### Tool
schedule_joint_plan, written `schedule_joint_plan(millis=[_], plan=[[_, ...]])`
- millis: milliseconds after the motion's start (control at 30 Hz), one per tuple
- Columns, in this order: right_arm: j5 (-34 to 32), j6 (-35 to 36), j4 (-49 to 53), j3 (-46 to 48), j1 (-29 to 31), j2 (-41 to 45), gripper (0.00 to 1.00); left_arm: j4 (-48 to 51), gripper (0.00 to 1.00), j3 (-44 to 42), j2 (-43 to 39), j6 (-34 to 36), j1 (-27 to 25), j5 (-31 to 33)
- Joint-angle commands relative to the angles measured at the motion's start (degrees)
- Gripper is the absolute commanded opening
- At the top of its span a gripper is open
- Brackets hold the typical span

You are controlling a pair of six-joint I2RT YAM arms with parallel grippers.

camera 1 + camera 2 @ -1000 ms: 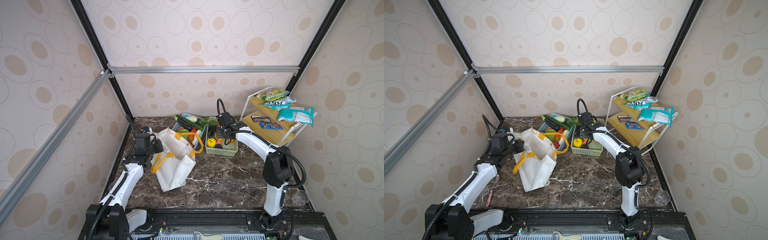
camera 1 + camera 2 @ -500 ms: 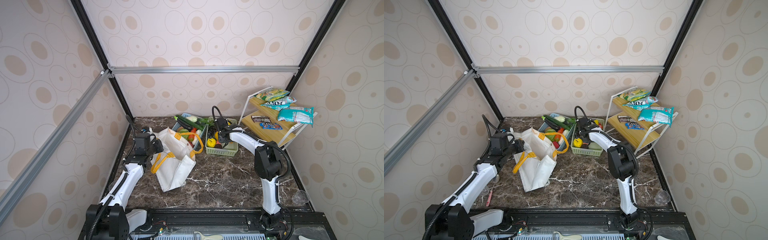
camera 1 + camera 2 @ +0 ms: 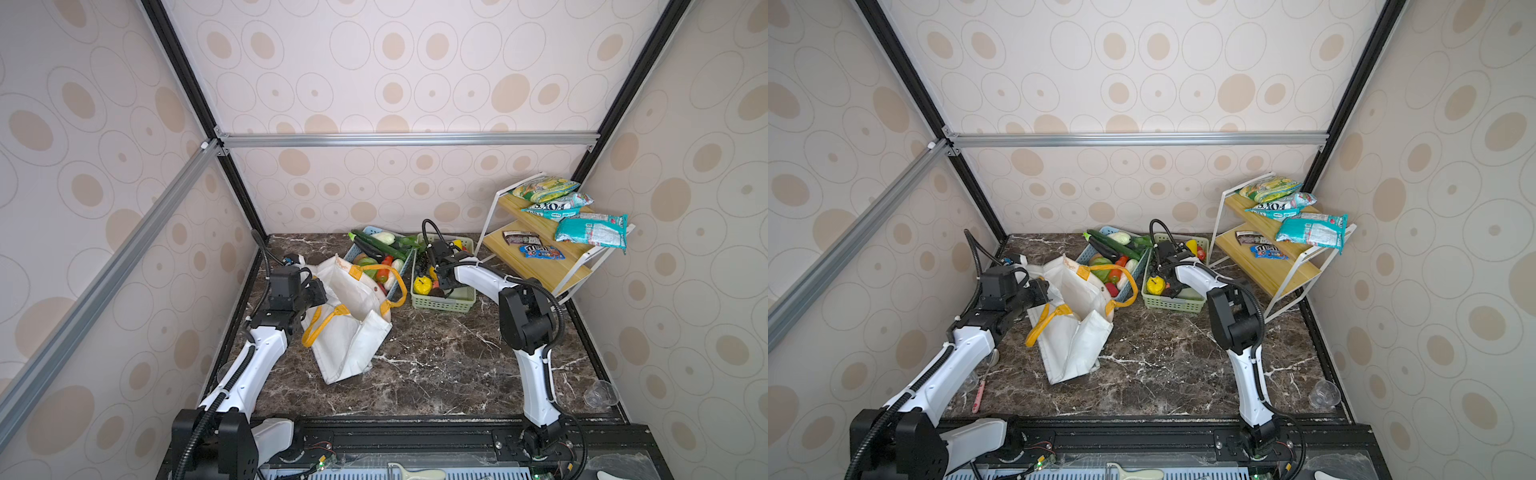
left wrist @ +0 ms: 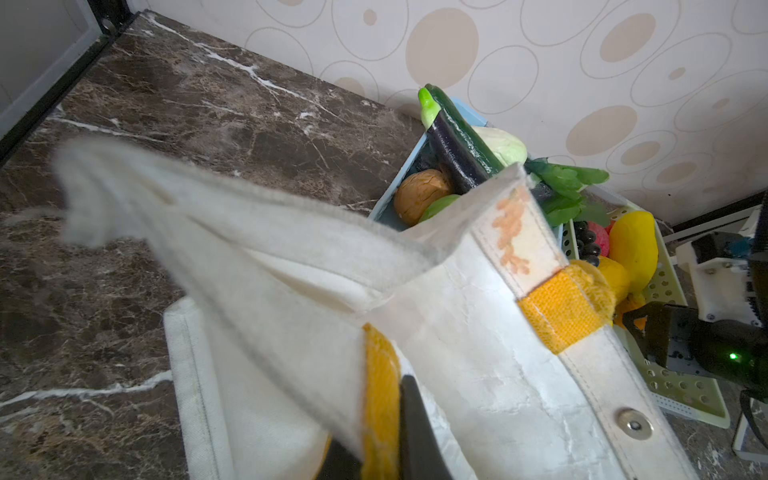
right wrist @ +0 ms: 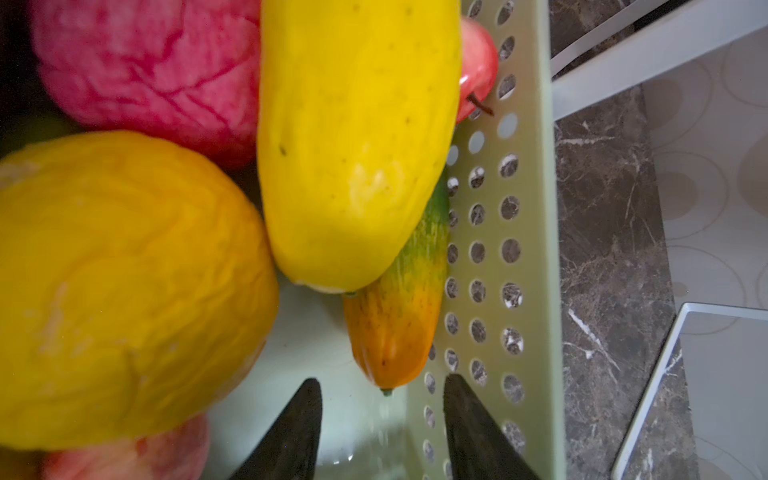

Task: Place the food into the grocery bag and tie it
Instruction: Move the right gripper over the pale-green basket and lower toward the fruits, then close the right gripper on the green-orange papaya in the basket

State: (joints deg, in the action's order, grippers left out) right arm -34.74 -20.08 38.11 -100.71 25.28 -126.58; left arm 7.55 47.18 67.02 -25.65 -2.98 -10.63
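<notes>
Right pincer [image 5: 381,386] had dipped lower into the green basket [image 3: 442,306] since a second ago; left arm and bag were unchanged. Its jaws stood half open and empty, with the orange-green toy fruit [image 5: 395,324] just ahead of the gap, untouched. Left pincer [image 4: 380,440] was clamped shut on the grocery bag [image 3: 353,332] rim by a yellow strap tab, holding the mouth open. Basket sat at 2 o'clock of the bag in both top views. Looked like an early stage: no fruit seen bagged, and all the picking plus tying was left.
</notes>
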Motion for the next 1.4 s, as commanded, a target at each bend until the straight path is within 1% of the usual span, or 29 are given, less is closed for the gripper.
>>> schedule_joint_plan(millis=[0,433,567,667,833,1000,1200,1367], plan=[[-1.29,-0.29,-1.35,0.49,-0.73,-1.34,0.52,-2.28,0.00,0.99,-1.98,1.02,0.39,-0.34],[-1.25,-1.58,-2.26,0.91,-1.46,-3.88,0.52,-2.10,0.00,1.16,-2.25,0.69,0.43,-0.67],[-1.25,-2.29,-2.16,0.95,-1.72,-4.59,0.55,-1.93,0.00,1.24,-2.51,0.67,0.46,-0.70],[-1.21,-2.36,-1.80,0.51,-1.81,-4.86,0.55,-1.75,0.00,1.16,-2.75,0.64,0.44,-0.68],[-0.68,-1.86,-2.93,1.48,-1.98,-3.29,0.44,-1.59,0.00,1.16,-3.17,0.68,0.42,-0.62],[0.17,-1.63,-2.64,1.94,-1.93,-0.96,0.38,-1.47,0.00,1.02,-3.35,0.58,0.43,-0.66],[2.38,-1.42,-2.73,3.52,-1.95,2.57,0.33,-1.84,0.00,0.82,-3.22,0.25,0.43,-0.98],[4.27,-1.51,-2.55,4.47,-1.87,5.23,0.33,-2.07,0.00,0.74,-3.01,0.08,0.42,-1.14]])
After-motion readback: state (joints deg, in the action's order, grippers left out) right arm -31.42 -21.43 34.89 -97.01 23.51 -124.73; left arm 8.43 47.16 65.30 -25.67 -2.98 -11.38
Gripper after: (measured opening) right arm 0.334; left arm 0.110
